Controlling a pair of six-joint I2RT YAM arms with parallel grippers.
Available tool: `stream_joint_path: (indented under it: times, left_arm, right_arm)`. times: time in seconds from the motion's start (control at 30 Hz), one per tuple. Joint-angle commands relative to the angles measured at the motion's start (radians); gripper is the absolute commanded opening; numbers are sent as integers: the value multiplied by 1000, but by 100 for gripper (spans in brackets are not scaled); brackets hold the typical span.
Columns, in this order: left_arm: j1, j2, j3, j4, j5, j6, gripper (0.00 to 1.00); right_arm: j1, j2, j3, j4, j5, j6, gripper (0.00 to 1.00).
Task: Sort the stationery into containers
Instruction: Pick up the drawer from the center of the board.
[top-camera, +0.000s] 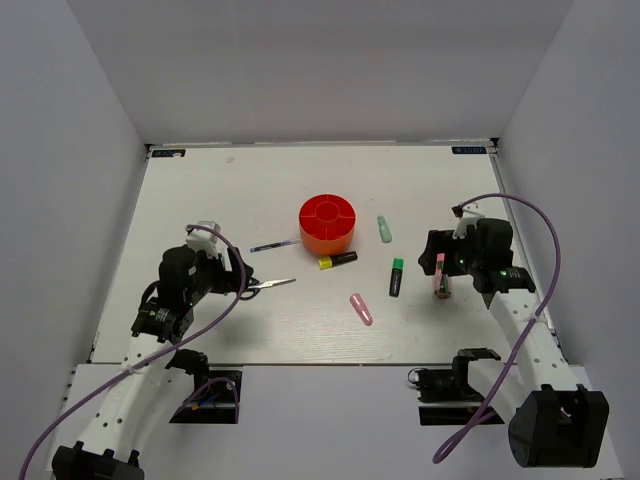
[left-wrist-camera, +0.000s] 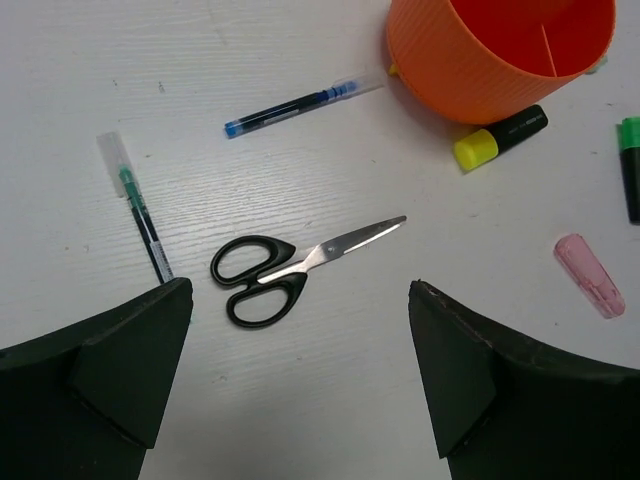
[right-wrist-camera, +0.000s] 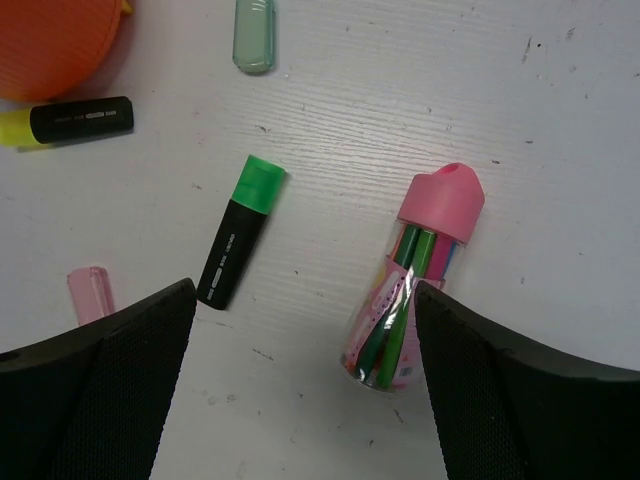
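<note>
We judge the sorting as not yet begun. Every item we can find lies on the table (top-camera: 200, 190), and the compartments of the red-orange organizer (top-camera: 326, 222) look bare from above.

Nearest to us, the left gripper (left-wrist-camera: 300, 300) hovers to the near left of the organizer, jaws wide apart and holding nothing. The black-handled scissors (left-wrist-camera: 290, 265) lie flat just ahead of that gap, blades pointing toward the organizer. A thin dark pen (left-wrist-camera: 140, 205) with a clear cap lies further left of the organizer than the scissors do.

The right gripper (right-wrist-camera: 304, 288) sits well to the organizer's right, its jaws also spread and clamped on nothing. The pink-capped clear tube (right-wrist-camera: 410, 290) lies on the table, well below them. To us this reads as a first pick being lined up on each side.

Farther out:
- The pink highlighter (top-camera: 361, 309) lies to the near right of the organizer.
- The green-capped marker (top-camera: 396, 277) lies right of the organizer and a little nearer than it.
- The yellow-capped marker (top-camera: 338, 260) lies just beside the organizer's near wall.
- A blue pen (top-camera: 275, 245) lies just to its left.
- The pale green highlighter (top-camera: 384, 229) lies just to its right, about level with it.

All eight pieces are left to go in.
</note>
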Motion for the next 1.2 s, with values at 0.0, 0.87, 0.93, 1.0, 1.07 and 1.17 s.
stream_joint_path:
  times: [0.0,0.87,0.93,1.0,1.07,1.17]
  left_arm:
    - [5,1,-7,30,34,9,99]
    - [-98,998,672,-197,51,564,66]
    - [-99,1058,711,-195,74,590,64]
    - [-104,1113,728,-194,93,612,59]
    - [-111,1150,755,-178,82,644,57]
    - [-114,1216,815,-195,100,662,53]
  right_arm:
    - [-1,13,64,-1,-12,3,90]
    - [22,17,112,-197,-173,-467,91]
    - [20,-20,78,-171,-170,-473,91]
    - [20,-20,58,-157,-185,-484,82]
    - [22,-1,66,-168,-202,-488,48]
    - [22,15,63,-160,-197,-482,35]
